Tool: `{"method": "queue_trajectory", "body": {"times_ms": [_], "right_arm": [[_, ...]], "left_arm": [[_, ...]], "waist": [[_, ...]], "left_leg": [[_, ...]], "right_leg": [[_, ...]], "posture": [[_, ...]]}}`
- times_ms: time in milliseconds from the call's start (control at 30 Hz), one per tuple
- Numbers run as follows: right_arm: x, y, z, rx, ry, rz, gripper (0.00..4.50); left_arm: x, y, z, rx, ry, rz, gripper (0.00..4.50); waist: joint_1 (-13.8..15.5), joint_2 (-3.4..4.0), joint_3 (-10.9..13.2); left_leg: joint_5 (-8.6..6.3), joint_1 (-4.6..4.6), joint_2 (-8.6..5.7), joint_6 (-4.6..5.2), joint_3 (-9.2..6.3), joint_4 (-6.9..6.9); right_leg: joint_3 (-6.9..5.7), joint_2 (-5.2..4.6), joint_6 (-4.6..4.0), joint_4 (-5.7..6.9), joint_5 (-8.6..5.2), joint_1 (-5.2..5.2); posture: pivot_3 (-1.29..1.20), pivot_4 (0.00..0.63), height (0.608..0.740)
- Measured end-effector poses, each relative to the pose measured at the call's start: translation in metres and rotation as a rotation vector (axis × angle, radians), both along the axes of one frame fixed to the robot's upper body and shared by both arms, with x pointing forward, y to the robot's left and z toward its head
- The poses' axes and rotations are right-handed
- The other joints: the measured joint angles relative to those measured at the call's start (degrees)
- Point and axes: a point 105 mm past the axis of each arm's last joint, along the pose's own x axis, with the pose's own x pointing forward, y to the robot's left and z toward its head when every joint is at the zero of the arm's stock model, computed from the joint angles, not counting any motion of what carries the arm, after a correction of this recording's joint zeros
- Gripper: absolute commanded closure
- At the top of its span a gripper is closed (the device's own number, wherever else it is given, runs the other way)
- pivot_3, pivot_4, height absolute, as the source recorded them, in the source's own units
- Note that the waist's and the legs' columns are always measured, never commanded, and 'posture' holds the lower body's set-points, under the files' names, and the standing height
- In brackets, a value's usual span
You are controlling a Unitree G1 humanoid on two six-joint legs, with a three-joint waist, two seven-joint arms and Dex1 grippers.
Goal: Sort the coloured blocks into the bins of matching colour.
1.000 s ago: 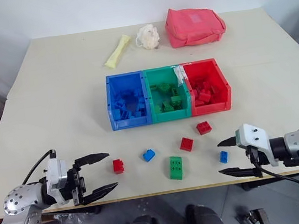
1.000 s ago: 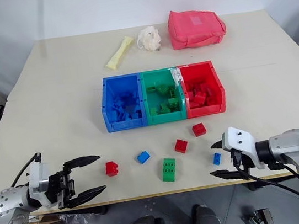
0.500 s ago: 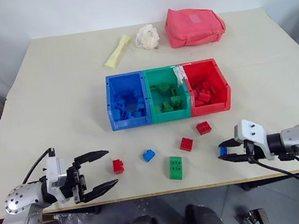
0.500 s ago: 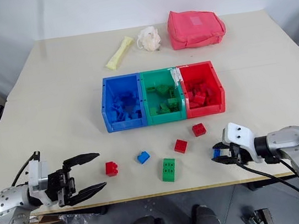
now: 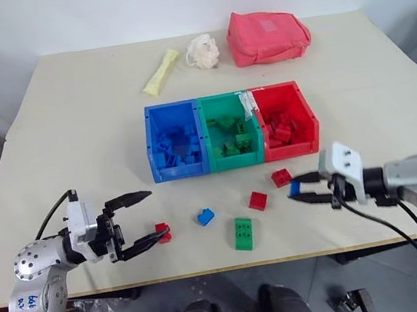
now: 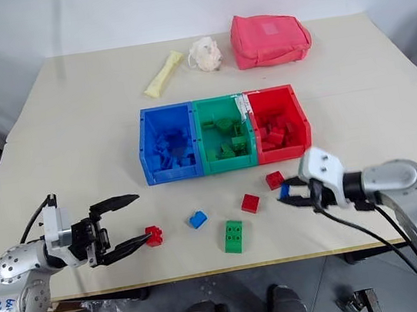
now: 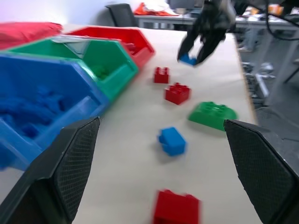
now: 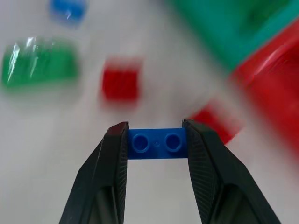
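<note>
Left eye view: the desk [image 5: 72, 128] is seen carrying the bins [image 5: 232, 131], joined blue, green, red, with blocks inside. In front lie the green block [image 5: 243, 233], two red blocks [image 5: 259, 200] [image 5: 281, 178], a blue block [image 5: 205, 217] and a third red block [image 5: 163, 233], near the left pincer [image 5: 144, 219], spread wide and empty. The right pincer [image 5: 300, 190] is clamped on a small blue block [image 8: 157, 143], raised off the desk.

From my right wrist, the bins [image 8: 261, 60] and loose bricks blurred to colour patches. My left fingers [image 7: 70, 163] were cut off by the frame's edge.
</note>
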Motion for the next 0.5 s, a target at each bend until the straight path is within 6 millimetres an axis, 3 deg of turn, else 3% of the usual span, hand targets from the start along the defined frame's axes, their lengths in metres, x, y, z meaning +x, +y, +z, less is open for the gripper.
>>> {"method": "queue_trajectory", "body": {"times_ms": [100,167,500], "right_arm": [[0.012,0.021,0.028,0.076,-0.096,0.015,3.1],[0.017,0.032,0.036,0.101,-0.115,0.029,3.1],[0.062,0.113,0.049,0.19,-0.157,0.156,3.1]], "left_arm": [[0.008,0.002,0.0,-0.008,-0.009,0.06,0.0],[0.013,0.002,0.003,-0.011,-0.025,0.088,0.0],[0.027,0.009,0.005,-0.038,-0.038,0.199,0.0]], "waist": [[-0.01,0.0,0.0],[0.07,0.0,0.0],[-1.24,-0.01,0.0]], "left_leg": [[-0.02,-0.02,0.02,-0.03,0.0,-0.01],[-0.01,-0.04,0.01,-0.03,-0.02,-0.01],[0.01,-0.04,-0.1,0.02,0.01,-0.01]], "right_leg": [[-0.03,0.09,0.0,0.02,0.0,-0.03],[-0.05,0.12,0.0,0.03,0.0,-0.03],[-0.41,0.16,0.0,0.34,0.0,-0.16]], "posture": [[0.0,0.15,0.74],[0.0,0.15,0.74],[0.0,0.15,0.74]]}}
